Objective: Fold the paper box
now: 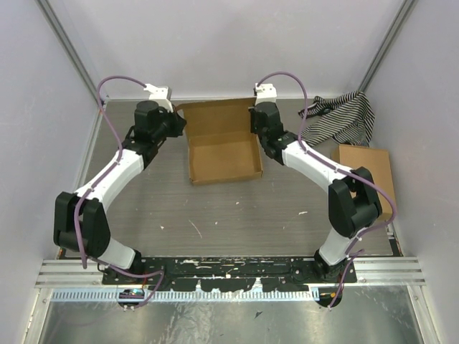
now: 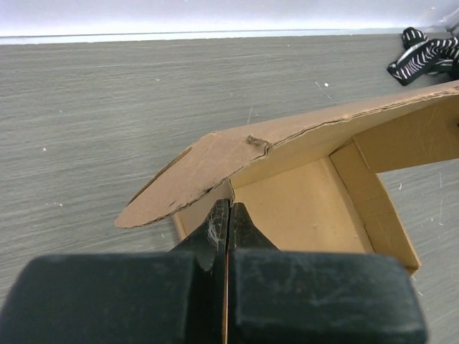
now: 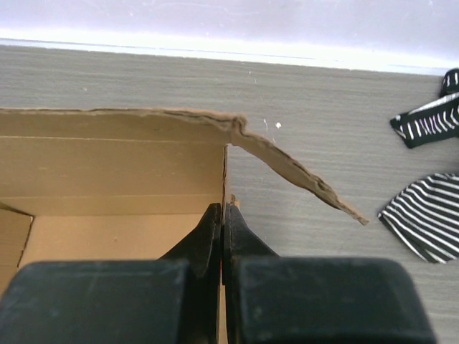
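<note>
The paper box lies open at the middle back of the table, a shallow brown cardboard tray with its lid standing up behind. My left gripper is shut on the left edge of the box's raised lid, and my right gripper is shut on the right edge of the lid. In the left wrist view the left gripper pinches the thin lid edge below a rounded tab that sticks out from the paper box. In the right wrist view the right gripper clamps the lid of the paper box, with a side flap splayed out to the right.
A black-and-white striped cloth lies bunched at the back right, also in the wrist views. A second brown cardboard box sits by the right wall. White walls close off the table on three sides.
</note>
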Controlling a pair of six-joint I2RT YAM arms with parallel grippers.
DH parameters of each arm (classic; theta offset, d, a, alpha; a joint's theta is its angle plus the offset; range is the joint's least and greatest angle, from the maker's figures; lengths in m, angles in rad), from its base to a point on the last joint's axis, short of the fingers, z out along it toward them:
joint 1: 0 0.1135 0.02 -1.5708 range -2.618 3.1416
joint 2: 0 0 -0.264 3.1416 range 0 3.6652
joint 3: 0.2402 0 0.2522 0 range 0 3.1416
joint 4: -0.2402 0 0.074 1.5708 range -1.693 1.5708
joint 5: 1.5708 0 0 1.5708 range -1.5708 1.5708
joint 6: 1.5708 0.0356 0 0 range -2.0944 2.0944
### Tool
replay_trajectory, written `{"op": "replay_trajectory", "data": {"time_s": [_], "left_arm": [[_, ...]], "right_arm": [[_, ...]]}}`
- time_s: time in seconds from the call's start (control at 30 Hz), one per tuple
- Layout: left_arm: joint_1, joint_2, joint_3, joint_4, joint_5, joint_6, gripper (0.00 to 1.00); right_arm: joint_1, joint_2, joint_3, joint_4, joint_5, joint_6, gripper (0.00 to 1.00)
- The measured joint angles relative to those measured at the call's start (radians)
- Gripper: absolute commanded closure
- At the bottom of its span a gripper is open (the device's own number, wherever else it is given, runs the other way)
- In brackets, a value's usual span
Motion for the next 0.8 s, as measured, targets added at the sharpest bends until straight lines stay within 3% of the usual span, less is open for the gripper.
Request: {"op": "replay_trajectory", "data": {"time_s": [0.23, 0.3, 0.37, 0.43, 0.5, 0.57, 0.7, 0.8], "left_arm": [[-0.038, -0.057, -0.069, 0.015, -0.02, -0.005, 0.98], [-0.054, -0.078, -0.093, 0.015, -0.032, -0.005, 0.88], [-0.071, -0.102, -0.115, 0.013, -0.045, -0.003, 0.72], [-0.087, -0.138, -0.148, 0.004, -0.056, -0.004, 0.61], [-0.102, -0.187, -0.185, -0.01, -0.072, -0.012, 0.54], [-0.113, -0.245, -0.223, -0.034, -0.09, -0.021, 0.51], [-0.12, -0.406, -0.293, -0.117, -0.143, -0.042, 0.49], [-0.12, -0.523, -0.327, -0.195, -0.182, -0.075, 0.49]], "right_arm": [[0.018, -0.089, -0.126, 0.019, 0.017, 0.051, 0.99], [0.025, -0.124, -0.17, 0.029, 0.023, 0.067, 0.98], [0.032, -0.158, -0.207, 0.031, 0.029, 0.08, 0.94], [0.037, -0.194, -0.241, 0.026, 0.028, 0.096, 0.81], [0.045, -0.226, -0.267, -0.001, 0.019, 0.112, 0.64], [0.053, -0.252, -0.288, -0.041, 0.001, 0.128, 0.55], [0.06, -0.325, -0.34, -0.147, -0.059, 0.146, 0.46], [0.064, -0.411, -0.379, -0.238, -0.115, 0.158, 0.45]]}}
